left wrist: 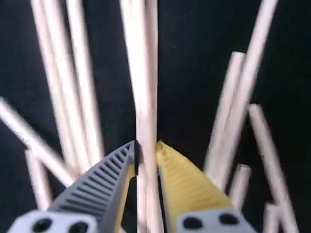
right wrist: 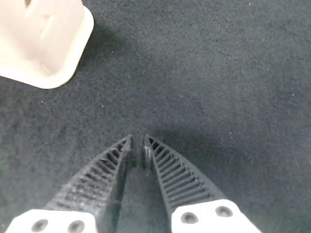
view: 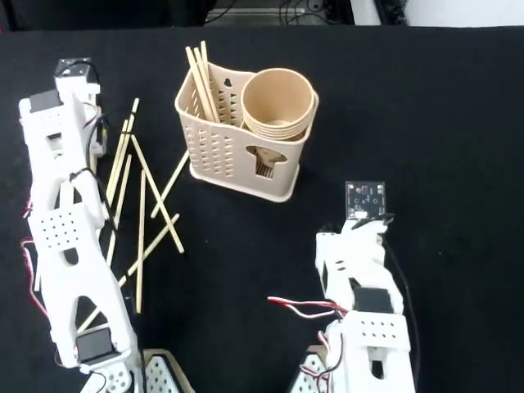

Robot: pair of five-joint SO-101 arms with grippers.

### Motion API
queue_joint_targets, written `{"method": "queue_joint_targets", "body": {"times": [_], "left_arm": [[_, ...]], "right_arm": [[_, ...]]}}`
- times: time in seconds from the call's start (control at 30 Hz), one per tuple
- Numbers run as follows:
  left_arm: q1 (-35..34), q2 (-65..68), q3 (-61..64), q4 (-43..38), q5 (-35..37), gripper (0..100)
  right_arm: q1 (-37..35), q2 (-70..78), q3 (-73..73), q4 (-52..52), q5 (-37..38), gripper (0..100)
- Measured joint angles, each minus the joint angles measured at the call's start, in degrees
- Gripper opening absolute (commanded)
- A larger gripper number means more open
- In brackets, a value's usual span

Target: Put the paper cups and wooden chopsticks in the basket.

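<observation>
One basket (view: 221, 155), about four stacked paper cups (view: 278, 98), three upright chopsticks (view: 205, 82), roughly seven loose chopsticks (view: 140, 237) around the left gripper (left wrist: 146, 148) and its jaws.

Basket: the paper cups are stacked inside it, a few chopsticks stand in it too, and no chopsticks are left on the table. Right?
Wrong on one count: the high view shows several loose chopsticks lying crossed on the table. The rest holds: the paper cups are stacked in the basket, with a few upright chopsticks beside them.
</observation>
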Motion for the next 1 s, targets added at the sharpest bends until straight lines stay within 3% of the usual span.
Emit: {"method": "queue_joint_targets", "body": {"times": [0.3, 0.53, 0.67, 0.8, 1.0], "left_arm": [[-0.53, 0.7, -16.88, 13.71, 0.0, 3], [-0.44, 0.7, -28.4, 14.86, 0.53, 3], [2.02, -0.62, -28.22, 15.03, 1.49, 3], [4.04, -6.51, -25.93, 15.03, 7.21, 3], [6.15, -20.75, -11.69, 15.12, 13.8, 3]], "right_arm": [[0.0, 0.0, 0.0, 0.0, 0.0, 4.3], [0.0, 0.0, 0.0, 0.0, 0.0, 4.2], [0.0, 0.0, 0.0, 0.0, 0.0, 4.3], [0.0, 0.0, 0.0, 0.0, 0.0, 4.3], [0.0, 0.0, 0.0, 0.0, 0.0, 4.3]]}}
